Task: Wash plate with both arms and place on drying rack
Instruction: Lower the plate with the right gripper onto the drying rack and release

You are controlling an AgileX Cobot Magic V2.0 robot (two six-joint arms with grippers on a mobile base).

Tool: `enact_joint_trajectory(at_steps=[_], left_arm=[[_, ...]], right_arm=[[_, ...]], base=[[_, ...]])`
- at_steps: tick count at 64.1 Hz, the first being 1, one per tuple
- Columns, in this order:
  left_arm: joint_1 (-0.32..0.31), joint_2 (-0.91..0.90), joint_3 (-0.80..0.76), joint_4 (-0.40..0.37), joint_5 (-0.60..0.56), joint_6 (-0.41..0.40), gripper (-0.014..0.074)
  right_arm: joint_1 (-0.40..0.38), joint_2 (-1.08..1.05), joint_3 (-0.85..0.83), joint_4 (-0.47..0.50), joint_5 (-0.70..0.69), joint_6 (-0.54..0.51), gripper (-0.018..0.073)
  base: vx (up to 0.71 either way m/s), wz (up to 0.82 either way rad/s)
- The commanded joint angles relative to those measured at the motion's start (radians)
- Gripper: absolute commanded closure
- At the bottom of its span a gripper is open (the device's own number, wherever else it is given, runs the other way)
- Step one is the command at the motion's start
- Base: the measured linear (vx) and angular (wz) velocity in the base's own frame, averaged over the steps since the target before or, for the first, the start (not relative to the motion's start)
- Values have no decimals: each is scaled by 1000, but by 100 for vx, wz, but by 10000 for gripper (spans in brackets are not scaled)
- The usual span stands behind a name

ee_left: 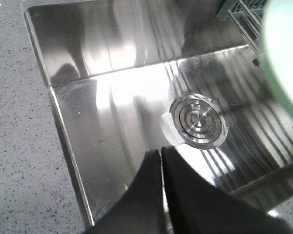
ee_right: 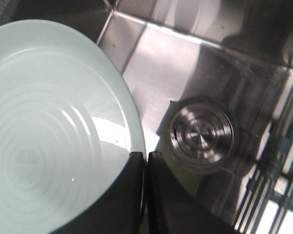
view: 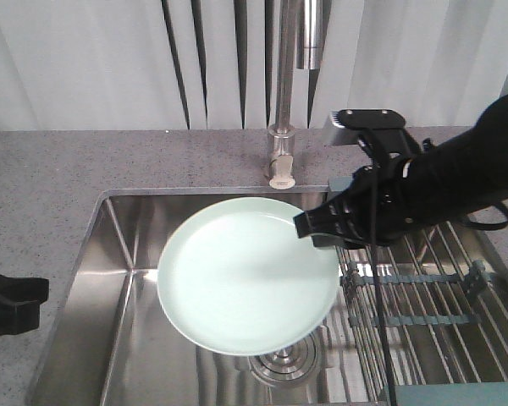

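Plate (view: 245, 275): pale green, held roughly level above the sink (view: 110, 262), over the drain (view: 279, 368) and in front of the tap (view: 281, 127). It touches nothing but its holder.

Right gripper (view: 311, 228): fingers (ee_right: 124, 195) clamped on the plate's right rim.

Left gripper (view: 8, 304): by the sink's left edge over the bench (view: 42, 186), well apart from the plate; fingers (ee_left: 146, 195) together, holding nothing.

Rack (view: 423, 288): lies across the sink's right side, just beside the plate, which is not yet on it.

Progress, judged: plate in hand at the wash position. No water shows at the tap, and whether the plate is wet cannot be told. Two-arm washing and transfer to the rack remain.
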Motion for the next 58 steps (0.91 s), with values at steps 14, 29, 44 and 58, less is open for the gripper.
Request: enact_joint_trajectory(at_steps=[14,29,44,58], left_arm=[[-2,-11,-24,-36,-44,0,603],[-2,-11,-24,-36,-44,0,603],[-2,-11,-24,-36,-44,0,603],[-2,-11,-24,-36,-44,0,603]], right_arm=[[-105,123,-186,-41,-137,35,561],[-352,60,-192,-221,0,40,561],[-510,58,-190,-326,41,4,561],[-509,137,-190,-370,-45,-2,561]], base=[[0,0],[0,0],[0,0],[0,0]])
